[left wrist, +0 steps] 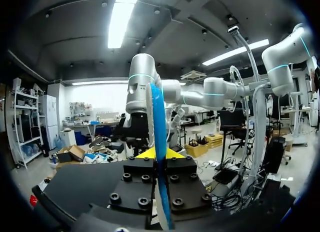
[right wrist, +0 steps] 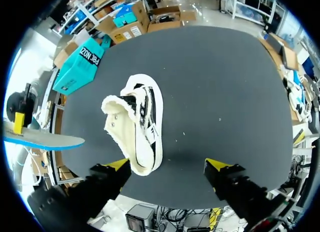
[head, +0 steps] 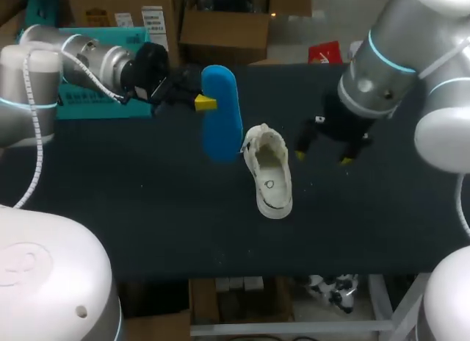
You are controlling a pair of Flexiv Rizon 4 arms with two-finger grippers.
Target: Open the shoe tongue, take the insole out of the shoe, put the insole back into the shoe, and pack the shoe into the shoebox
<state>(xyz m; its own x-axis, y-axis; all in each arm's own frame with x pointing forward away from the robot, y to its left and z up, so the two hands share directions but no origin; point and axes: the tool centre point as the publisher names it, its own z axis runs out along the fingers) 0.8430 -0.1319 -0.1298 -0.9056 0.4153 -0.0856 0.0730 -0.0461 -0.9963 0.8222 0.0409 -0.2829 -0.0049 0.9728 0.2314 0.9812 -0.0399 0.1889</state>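
Note:
A blue insole [head: 221,113] hangs in the air above the table, left of the shoe, with my left gripper [head: 205,102] shut on its edge. In the left wrist view the blue insole [left wrist: 158,137] stands edge-on between the closed fingers [left wrist: 159,153]. The cream shoe [head: 270,170] lies on the dark table near the middle, its opening facing up. My right gripper [head: 322,155] hovers open to the right of the shoe. Seen from the right wrist, the shoe [right wrist: 136,123] lies ahead of the open gripper [right wrist: 167,168], towards one finger, and the insole [right wrist: 45,140] shows far off to the side.
A teal shoebox [head: 99,98] sits at the table's back left, behind my left arm; the same shoebox [right wrist: 79,64] appears beyond the shoe in the right wrist view. The dark table [head: 161,216] has bare room in front of and around the shoe.

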